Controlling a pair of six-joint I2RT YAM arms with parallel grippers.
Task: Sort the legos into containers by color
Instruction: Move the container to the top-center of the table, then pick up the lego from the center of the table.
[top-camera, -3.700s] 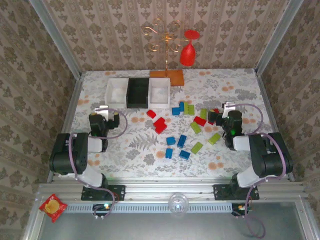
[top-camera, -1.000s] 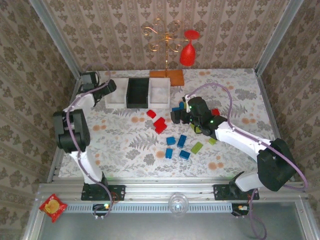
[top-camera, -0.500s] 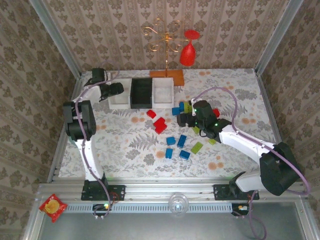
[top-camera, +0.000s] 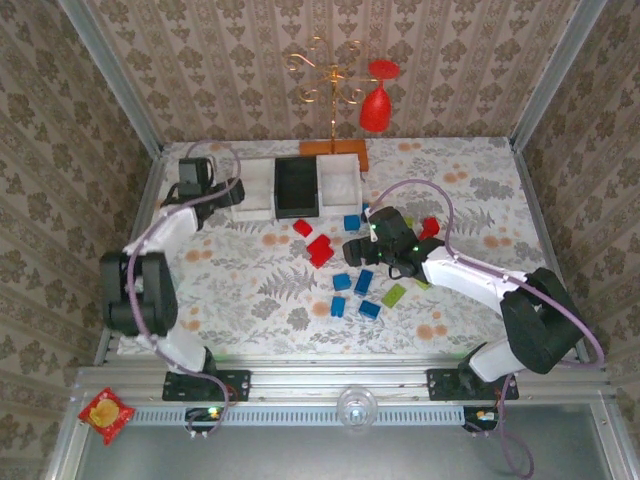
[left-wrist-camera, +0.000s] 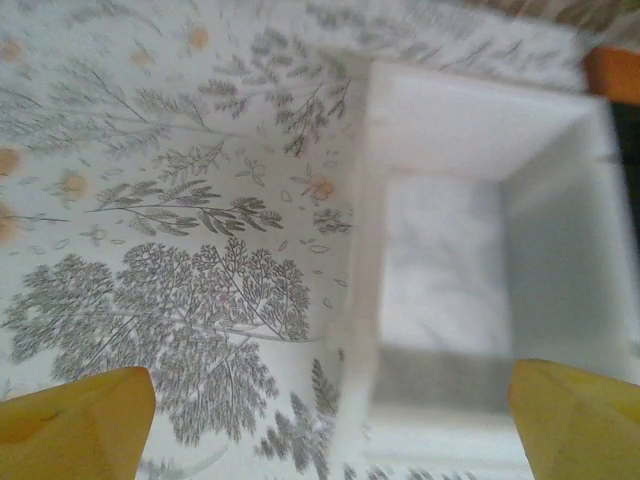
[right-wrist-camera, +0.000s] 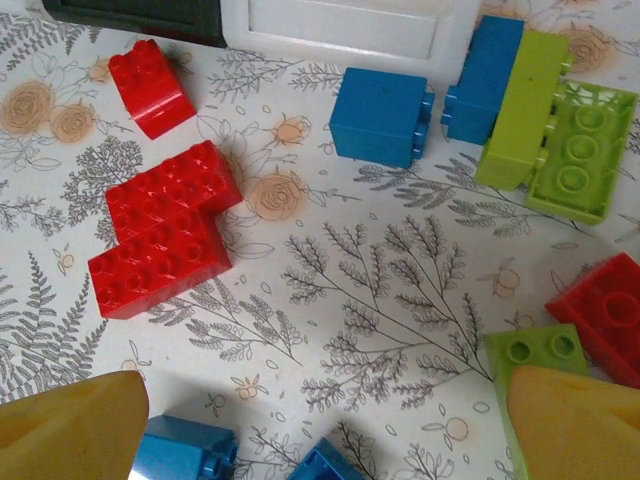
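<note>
Hovering over legos (right-wrist-camera: 165, 235), right fingers (right-wrist-camera: 70, 425) stand apart; left fingers (left-wrist-camera: 75, 420), apart, straddle one wall of the containers (left-wrist-camera: 480, 140).

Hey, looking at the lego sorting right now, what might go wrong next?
The left tool straddles a wall of the left white bin; dropping or closing may shove it. The open right tool hangs over a crowded patch: a blue brick sits against a lime brick, so a grab there may catch both colours.
</note>
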